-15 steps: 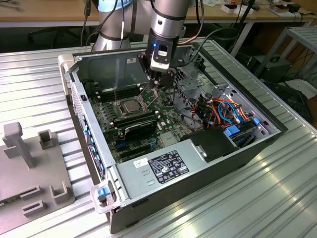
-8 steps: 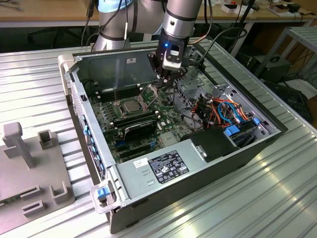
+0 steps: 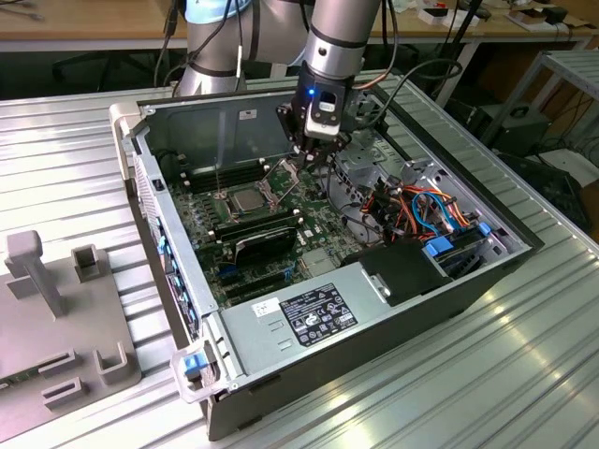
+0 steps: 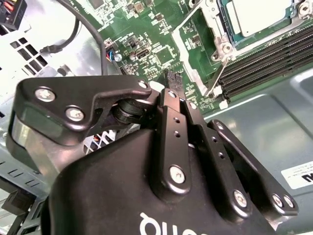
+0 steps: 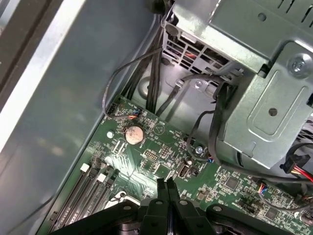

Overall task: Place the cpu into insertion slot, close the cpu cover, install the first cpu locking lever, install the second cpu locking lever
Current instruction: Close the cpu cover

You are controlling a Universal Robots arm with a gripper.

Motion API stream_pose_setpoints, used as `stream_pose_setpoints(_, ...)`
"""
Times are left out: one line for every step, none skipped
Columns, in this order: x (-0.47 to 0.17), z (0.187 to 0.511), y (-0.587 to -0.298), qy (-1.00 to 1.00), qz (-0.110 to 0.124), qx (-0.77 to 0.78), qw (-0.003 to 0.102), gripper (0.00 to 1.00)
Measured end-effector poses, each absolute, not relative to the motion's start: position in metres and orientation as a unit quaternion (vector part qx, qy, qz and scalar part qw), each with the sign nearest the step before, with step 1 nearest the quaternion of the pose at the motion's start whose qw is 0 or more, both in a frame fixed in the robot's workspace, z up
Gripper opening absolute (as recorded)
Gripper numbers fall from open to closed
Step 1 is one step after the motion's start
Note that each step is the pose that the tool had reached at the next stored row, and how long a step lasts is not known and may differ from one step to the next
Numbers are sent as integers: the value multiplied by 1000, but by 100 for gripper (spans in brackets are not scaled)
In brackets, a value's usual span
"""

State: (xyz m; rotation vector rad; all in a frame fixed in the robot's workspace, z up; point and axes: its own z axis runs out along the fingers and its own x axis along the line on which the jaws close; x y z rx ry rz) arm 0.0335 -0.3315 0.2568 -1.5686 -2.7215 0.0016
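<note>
The cpu lies flat in the insertion slot on the green motherboard inside the open computer case. In the second wrist view its silver top sits inside the metal socket frame. The cpu cover appears tilted up at the socket's side towards the exterior view's right. A thin locking lever stands upright beside the socket, and a thin lever rod shows in the second wrist view. My gripper hovers above the board just beyond the cover. Its black fingers are pressed together, shut on nothing.
Empty black memory slots lie next to the socket. A grey drive cage with black cables stands close to the gripper. A coin battery sits on the board. The power supply fills the case front. A grey fixture stands outside.
</note>
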Motion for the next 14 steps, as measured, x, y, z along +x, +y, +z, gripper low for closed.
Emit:
stream_pose_setpoints(31, 257, -332, -867, 0, -499, 0, 11)
stream_pose_setpoints(28, 257, -332, -867, 0, -499, 0, 11)
stream_pose_setpoints(26, 257, -332, -867, 0, -498, 1, 11)
stream_pose_setpoints(25, 257, -332, -867, 1, -498, 1, 11)
stream_pose_setpoints(24, 257, -332, -867, 1, -498, 1, 11)
stream_pose_setpoints(22, 257, -331, -867, 1, -498, 2, 11)
stream_pose_setpoints(21, 257, -331, -867, 1, -497, 2, 11)
stream_pose_setpoints(20, 257, -331, -868, 1, -497, 2, 11)
stream_pose_setpoints(18, 257, -331, -868, 1, -497, 2, 11)
stream_pose_setpoints(17, 257, -331, -868, 1, -497, 3, 11)
stream_pose_setpoints(16, 257, -331, -868, 1, -497, 3, 11)
stream_pose_setpoints(13, 257, -331, -868, 1, -497, 3, 11)
stream_pose_setpoints(10, 257, -331, -868, 1, -496, 3, 11)
stream_pose_setpoints(8, 257, -331, -868, 1, -496, 3, 11)
